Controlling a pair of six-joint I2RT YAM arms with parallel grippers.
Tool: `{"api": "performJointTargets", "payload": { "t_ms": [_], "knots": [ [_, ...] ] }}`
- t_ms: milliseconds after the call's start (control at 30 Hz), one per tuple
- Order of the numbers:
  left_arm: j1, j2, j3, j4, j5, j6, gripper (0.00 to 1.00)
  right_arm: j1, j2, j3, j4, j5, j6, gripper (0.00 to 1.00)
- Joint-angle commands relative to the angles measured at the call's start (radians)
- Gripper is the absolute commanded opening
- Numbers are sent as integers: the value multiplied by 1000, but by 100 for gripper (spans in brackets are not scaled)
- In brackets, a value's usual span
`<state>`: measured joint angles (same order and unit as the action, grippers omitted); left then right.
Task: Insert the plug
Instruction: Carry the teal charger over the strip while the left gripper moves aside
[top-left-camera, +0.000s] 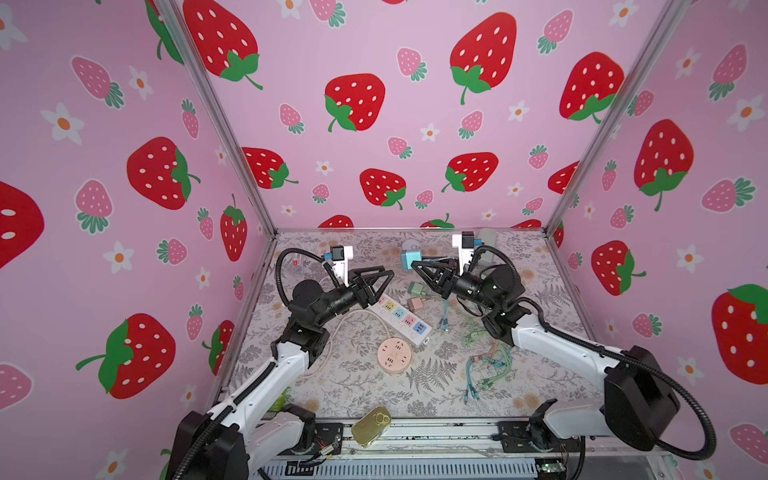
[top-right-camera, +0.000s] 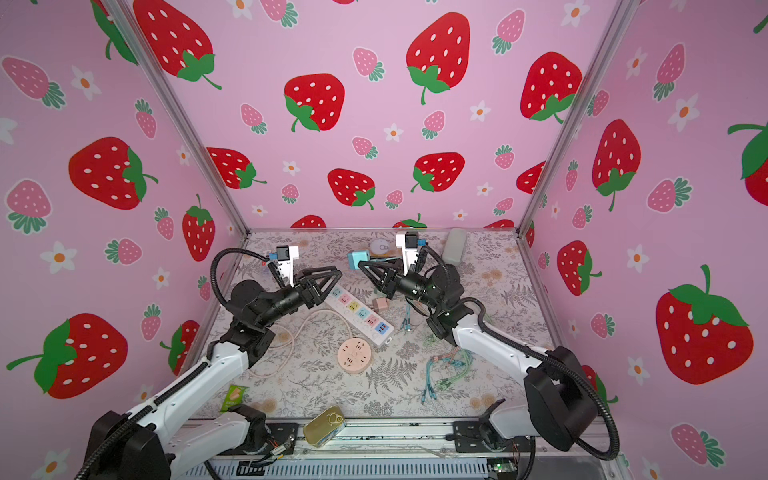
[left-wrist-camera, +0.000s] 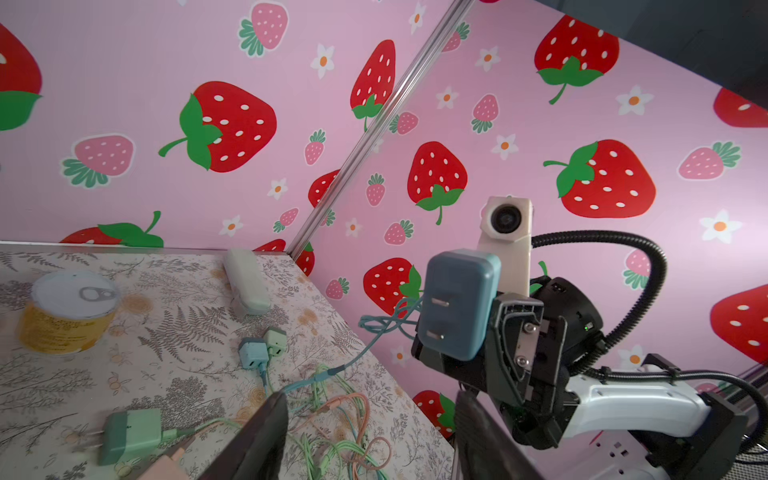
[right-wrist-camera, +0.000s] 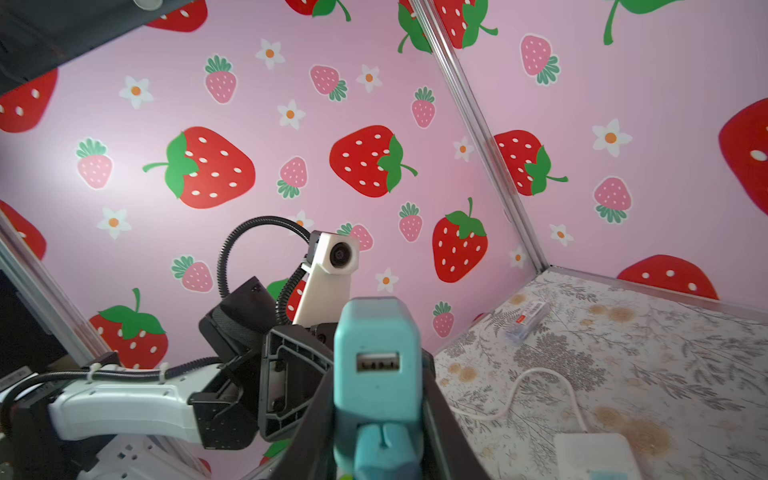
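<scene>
Top views, both: 1 light-blue plug (top-left-camera: 405, 261), clamped in the right gripper (top-left-camera: 414, 264) and held clear of the table (top-left-camera: 415, 399) over its far middle, just beyond the far end of the strip (top-left-camera: 401, 318) and in none of its sockets. Opposite, the left gripper (top-left-camera: 384, 283): jaws apart, nothing between them, raised over the strip's far end, facing the plug across a small gap. Strip: white, coloured sockets in a row, lying diagonally mid-table. 1 round pink socket (top-left-camera: 394, 350) on the table just on the near side of the strip. 1 green plug (top-left-camera: 414, 289) and 1 pink plug (top-left-camera: 413, 304) on the table beneath the right gripper, beside the strip. 1 tangle of cables (top-left-camera: 488, 361), green, blue and pink, on the right half of the table. 1 gold tin (top-left-camera: 371, 426) at the near edge. Left wrist view: plug (left-wrist-camera: 457, 305) turns 2 flat prongs toward the camera; left fingers (left-wrist-camera: 266, 436) stand wide apart; 1 yellow can (left-wrist-camera: 66, 311) upright near the back wall. Right wrist view: plug (right-wrist-camera: 376, 374) turns 1 USB port toward the camera, with a black finger (right-wrist-camera: 436, 415) pressed on each side.
</scene>
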<state>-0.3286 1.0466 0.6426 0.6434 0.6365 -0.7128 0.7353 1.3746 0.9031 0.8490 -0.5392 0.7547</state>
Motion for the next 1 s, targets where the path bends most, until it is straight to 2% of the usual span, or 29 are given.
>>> {"api": "performJointTargets", "payload": {
  "t_ms": [0,167,467,667,967],
  "knots": [
    [11,-42,2,-169,-40,72,69,-13,-14,92,-208,25,-142,8],
    [25,-72,5,-371,-142,170,70,-42,39,208,-368,30,-225,8],
    [75,-69,-5,-558,-349,176,73,-107,195,385,-498,9,-347,7],
    [115,-38,-8,-599,-370,174,74,-129,326,544,-591,16,-455,8],
    [155,30,1,-635,-413,171,74,-129,553,744,-717,13,-531,8]
  ]
}}
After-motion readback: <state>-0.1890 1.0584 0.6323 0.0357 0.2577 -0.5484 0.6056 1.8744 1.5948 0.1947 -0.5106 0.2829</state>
